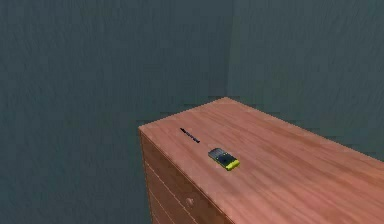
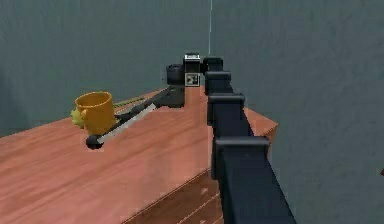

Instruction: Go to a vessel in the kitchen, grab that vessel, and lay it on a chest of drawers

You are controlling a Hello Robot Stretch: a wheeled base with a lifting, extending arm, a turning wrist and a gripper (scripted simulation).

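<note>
Arm (image 2: 240, 150) over dresser (image 2: 90, 185) (gadget (image 1: 224, 159), thin rod (image 1: 188, 133) atop).

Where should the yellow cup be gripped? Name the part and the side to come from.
Grip the yellow cup across its round wall, below the rim, coming level from the arm side view's right, where the fingers lie. It is upright, mouth up, so the wall likely gives the surest hold.

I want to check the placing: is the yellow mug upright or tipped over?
Upright: the yellow mug shows its round rim facing up, by the gripper. Whether it rests on the chest of drawers, I cannot tell.
</note>
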